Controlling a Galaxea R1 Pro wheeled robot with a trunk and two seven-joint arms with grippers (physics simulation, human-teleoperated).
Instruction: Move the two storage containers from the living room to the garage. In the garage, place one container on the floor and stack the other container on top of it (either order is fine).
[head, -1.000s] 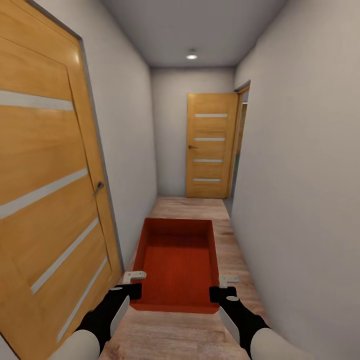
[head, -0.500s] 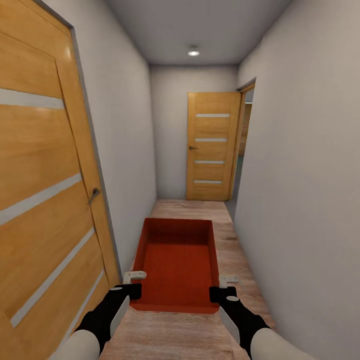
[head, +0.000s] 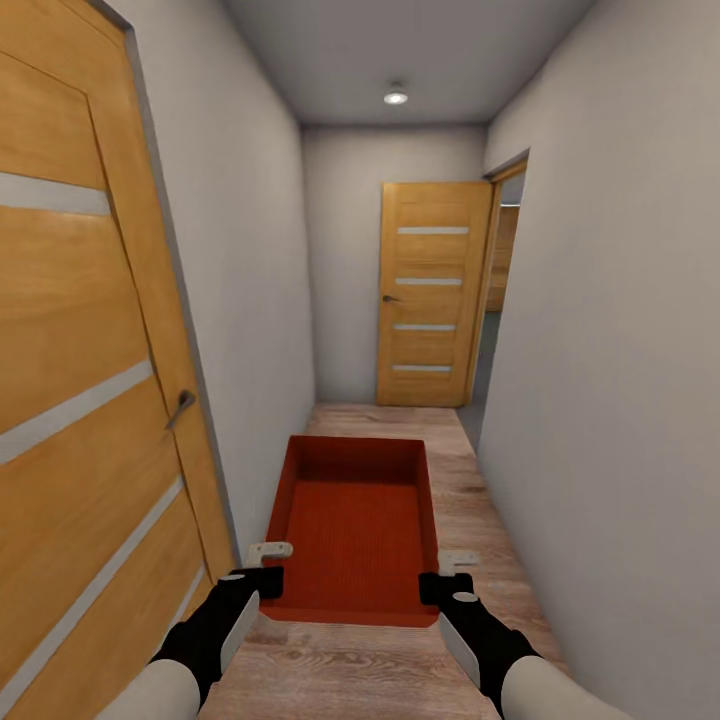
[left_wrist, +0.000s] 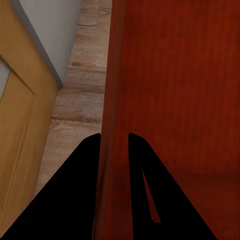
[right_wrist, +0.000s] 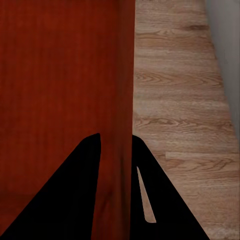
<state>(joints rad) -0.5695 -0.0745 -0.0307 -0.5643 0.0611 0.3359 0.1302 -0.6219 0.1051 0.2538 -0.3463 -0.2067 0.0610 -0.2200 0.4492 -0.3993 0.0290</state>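
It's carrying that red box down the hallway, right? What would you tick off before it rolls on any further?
1. Left end effector clamped on the storage container wall: ok.
2. Right end effector clamped on the opposite wall: ok.
3. Container held level, not tipping: ok.
4. Wood floor ahead free of obstacles: ok.
5. Clearance from the door on the left: tight, cannot tell.
6. Whether the open doorway on the right leads to the garage: cannot tell.

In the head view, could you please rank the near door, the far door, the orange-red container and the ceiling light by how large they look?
1. near door, though nearness to the camera inflates it
2. orange-red container
3. far door, only slightly smaller
4. ceiling light
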